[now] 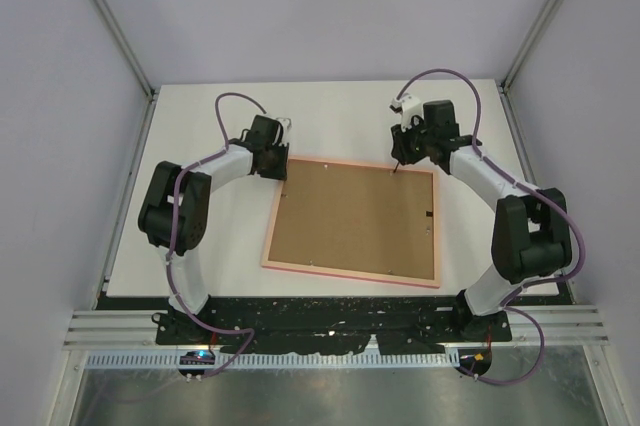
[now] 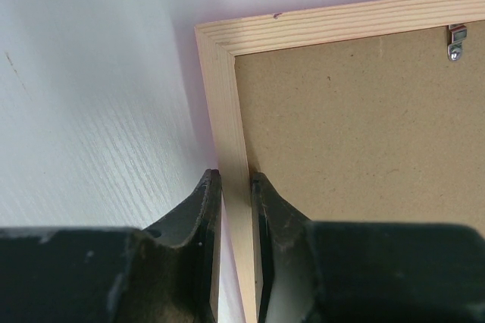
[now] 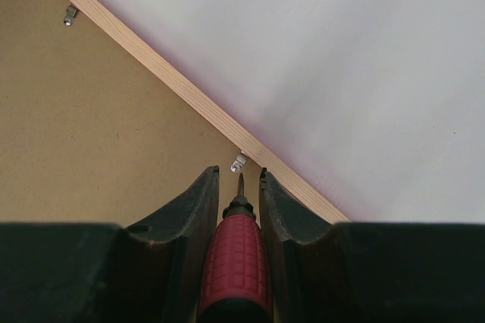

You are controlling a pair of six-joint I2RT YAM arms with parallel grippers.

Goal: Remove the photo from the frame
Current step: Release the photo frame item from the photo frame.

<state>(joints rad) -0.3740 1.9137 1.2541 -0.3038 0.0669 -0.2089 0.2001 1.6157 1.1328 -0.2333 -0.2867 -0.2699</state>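
I'm at the clip-turning step. The frame (image 1: 352, 276) lies face down on the desk (image 1: 330, 111) with its backing board (image 1: 350, 221) up, so the photo's hidden. Left tool (image 2: 235, 186) is clamped on the frame's rail. The right tool (image 3: 239, 179) grips a red screwdriver (image 3: 236, 262), tip just shy of a metal clip (image 3: 239, 162). Next I'd lever that clip aside, gently.

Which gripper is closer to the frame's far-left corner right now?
Left. The left gripper pinches the frame on its left rim just short of that corner; the right gripper holds a screwdriver further along the far rim.
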